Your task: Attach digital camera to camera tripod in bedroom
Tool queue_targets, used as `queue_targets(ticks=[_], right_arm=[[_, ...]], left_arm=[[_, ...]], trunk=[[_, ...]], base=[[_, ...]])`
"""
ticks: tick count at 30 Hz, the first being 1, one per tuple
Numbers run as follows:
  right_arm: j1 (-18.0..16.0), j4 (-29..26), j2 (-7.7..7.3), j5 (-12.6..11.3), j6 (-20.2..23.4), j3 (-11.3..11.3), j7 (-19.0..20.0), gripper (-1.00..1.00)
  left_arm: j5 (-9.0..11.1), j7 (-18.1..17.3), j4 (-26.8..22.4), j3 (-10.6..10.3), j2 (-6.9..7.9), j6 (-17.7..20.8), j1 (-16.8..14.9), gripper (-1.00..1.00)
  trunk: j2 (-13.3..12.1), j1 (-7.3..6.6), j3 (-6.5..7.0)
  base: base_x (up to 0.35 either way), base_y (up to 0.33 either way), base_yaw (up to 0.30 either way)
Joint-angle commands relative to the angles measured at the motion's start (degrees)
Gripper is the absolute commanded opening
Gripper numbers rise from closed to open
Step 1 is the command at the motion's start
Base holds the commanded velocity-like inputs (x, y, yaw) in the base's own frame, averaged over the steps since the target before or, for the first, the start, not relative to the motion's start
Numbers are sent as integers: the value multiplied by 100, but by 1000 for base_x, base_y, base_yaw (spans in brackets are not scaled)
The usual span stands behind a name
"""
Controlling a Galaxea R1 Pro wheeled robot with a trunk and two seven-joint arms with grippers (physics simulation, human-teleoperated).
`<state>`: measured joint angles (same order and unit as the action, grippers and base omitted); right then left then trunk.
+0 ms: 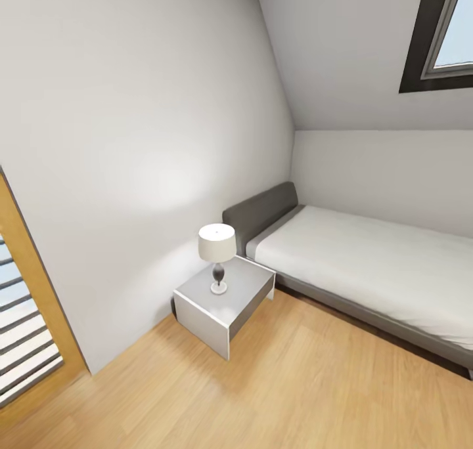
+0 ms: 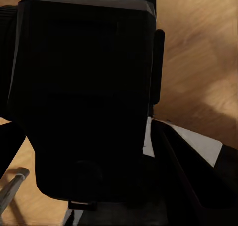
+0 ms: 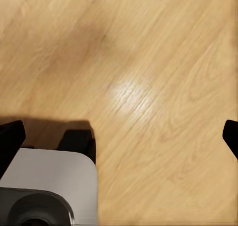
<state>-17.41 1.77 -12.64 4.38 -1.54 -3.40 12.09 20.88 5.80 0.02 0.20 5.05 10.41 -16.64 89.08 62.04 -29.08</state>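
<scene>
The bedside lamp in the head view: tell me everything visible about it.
The lamp has a white drum shade on a slim stem, a dark bulbous body and a small round pale base. It stands upright, and whether it is lit cannot be told. It rests on top of the light grey bedside table, toward the table's rear, touching nothing else. The table sits on the wood plank floor against the pale wall, just beside the grey headboard of the bed.
</scene>
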Motion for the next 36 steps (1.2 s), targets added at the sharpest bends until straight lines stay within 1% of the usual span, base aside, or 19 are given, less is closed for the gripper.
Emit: queue_targets(ticks=[1,4,5,8,36], right_arm=[[6,16,-2,45,-21,-37,4,100],[52,16,-2,42,-30,-37,-6,100],[153,16,-1,32,-70,-37,-12,100],[192,16,-1,29,-125,-37,-13,100],[211,16,4,26,-118,-42,-14,100]], left_arm=[[10,-37,-2,-11,-8,-7,64,-100],[6,-98,-2,-11,-23,-117,176,-100],[4,-129,-2,-11,-40,-240,249,-100],[4,-137,-2,-11,-45,-271,267,-100],[3,-140,-2,-29,-48,-285,275,-100]], trunk=[[-38,-23,13],[-159,-89,67],[-199,-111,85],[-319,-177,139],[-1442,-792,642]], base=[[0,0,0],[0,0,0],[0,0,0],[0,0,0],[0,0,0]])
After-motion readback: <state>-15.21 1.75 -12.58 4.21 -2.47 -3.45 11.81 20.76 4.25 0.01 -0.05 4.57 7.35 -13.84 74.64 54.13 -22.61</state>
